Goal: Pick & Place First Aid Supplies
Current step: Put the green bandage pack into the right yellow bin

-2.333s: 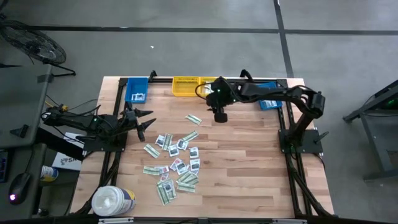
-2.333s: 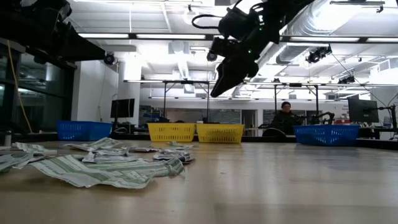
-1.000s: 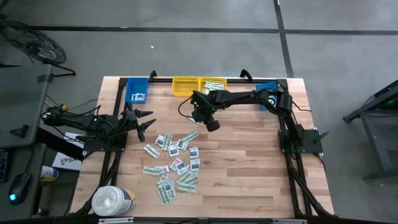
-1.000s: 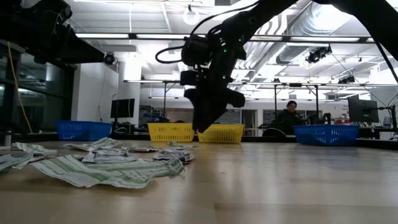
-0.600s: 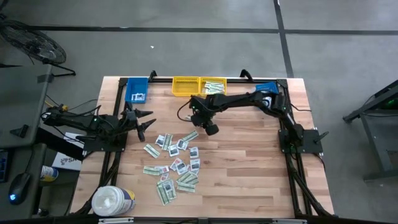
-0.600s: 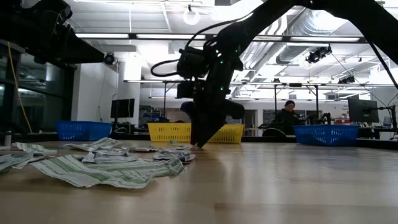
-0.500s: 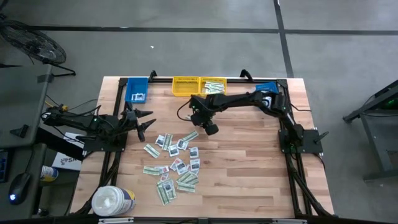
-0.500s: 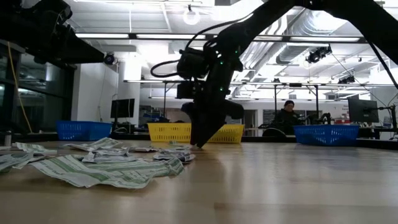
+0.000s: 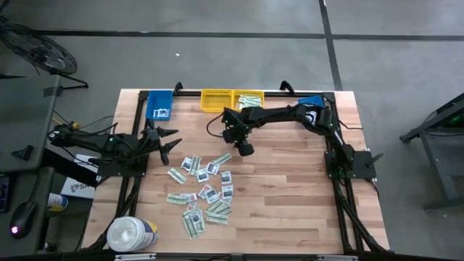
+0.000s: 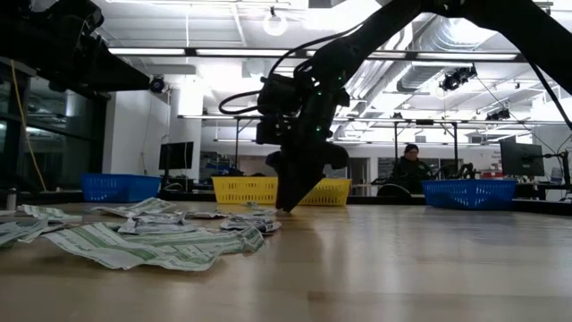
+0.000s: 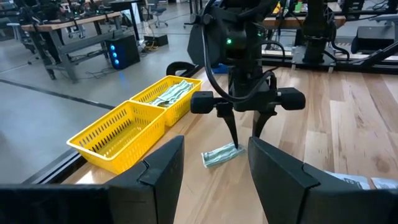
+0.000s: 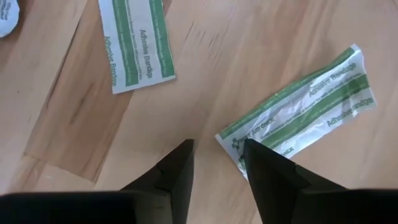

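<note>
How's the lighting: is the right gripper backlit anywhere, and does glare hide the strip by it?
Low view: ceiling lights behind turn the right gripper into a dark silhouette. Right wrist view: even light, the bandage strip shows readable lettering, no hiding glare. High view: table evenly lit.

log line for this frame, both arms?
right gripper: open, low over green-striped bandage packet, not gripping | left gripper: open, idle at table's left edge | packet: flat on table

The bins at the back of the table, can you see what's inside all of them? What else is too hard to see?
- Right blue bin: high view, right arm covers it.
- Empty-looking yellow bin: left wrist view, most of its floor shows.
- Packets: high view, printing too small.
- Green-striped strip: right wrist view, near end behind a finger.
- Left gripper: parked by the table's left edge.
</note>
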